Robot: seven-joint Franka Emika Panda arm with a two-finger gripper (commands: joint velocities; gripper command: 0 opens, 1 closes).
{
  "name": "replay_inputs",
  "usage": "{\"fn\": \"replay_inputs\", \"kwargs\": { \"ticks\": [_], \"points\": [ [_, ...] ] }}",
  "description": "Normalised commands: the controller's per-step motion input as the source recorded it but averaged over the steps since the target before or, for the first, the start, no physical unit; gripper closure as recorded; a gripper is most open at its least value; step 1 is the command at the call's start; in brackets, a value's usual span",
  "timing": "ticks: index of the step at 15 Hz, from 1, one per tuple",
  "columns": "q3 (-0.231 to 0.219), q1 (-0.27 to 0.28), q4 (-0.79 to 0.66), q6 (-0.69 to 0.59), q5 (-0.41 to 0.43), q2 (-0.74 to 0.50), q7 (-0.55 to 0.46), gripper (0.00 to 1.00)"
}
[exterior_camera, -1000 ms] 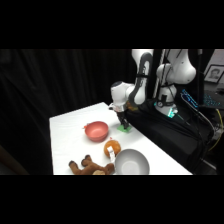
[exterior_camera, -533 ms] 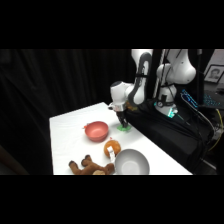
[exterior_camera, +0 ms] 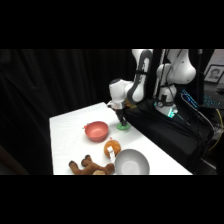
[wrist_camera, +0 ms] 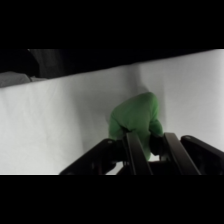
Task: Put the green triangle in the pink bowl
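Though half hidden by them, green triangle (wrist_camera: pixel 136 116) between closed-in jaws, on table (exterior_camera: pixel 70 130).

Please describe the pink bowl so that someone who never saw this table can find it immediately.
On the white table, look near the middle, a little toward the far edge where the gripper comes down. The pink bowl sits there, apart from the green triangle under the gripper. It is salmon-pink, plain and smaller than the grey-white bowl at the near edge.
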Motion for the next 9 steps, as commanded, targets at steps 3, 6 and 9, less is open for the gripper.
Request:
{"fn": "replay_inputs", "kwargs": {
  "ticks": [3,6,9],
  "points": [
    [-0.129,0.016,0.01,-0.37,-0.241,-0.4,0.1,0.92],
    [-0.105,0.04,0.02,-0.35,-0.236,-0.38,0.14,0.92],
    [-0.068,0.047,0.04,-0.33,-0.183,-0.35,0.13,0.92]
  ]
}}
